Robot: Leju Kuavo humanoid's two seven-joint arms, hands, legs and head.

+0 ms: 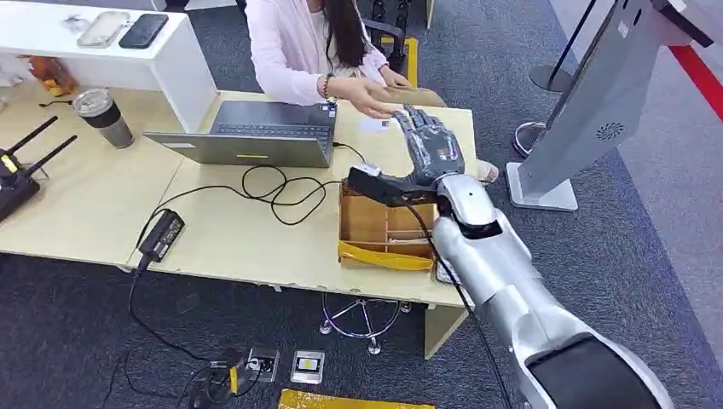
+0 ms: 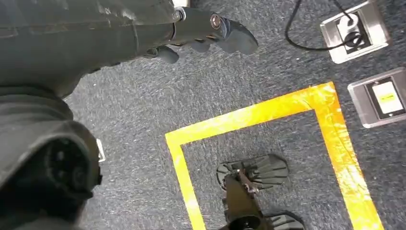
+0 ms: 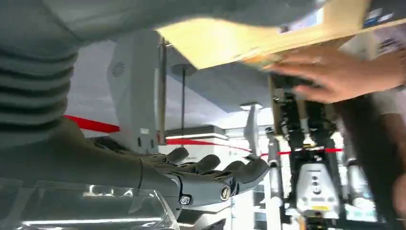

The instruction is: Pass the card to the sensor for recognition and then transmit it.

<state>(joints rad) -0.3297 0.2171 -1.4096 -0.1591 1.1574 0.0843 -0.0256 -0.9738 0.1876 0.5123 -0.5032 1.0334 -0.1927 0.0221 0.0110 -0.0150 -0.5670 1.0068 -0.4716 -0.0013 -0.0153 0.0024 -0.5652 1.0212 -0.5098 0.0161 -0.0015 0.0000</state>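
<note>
Lying flat, small white card (image 1: 373, 124)

Person (image 1: 307, 43) beyond the right hand (image 1: 430, 145) cut off at the frame's top edge, small white item (image 1: 375, 124) on the table just beside that hand's fingers too small to identify as the card, person's hand (image 3: 335, 72) blurred in the right wrist view
</note>
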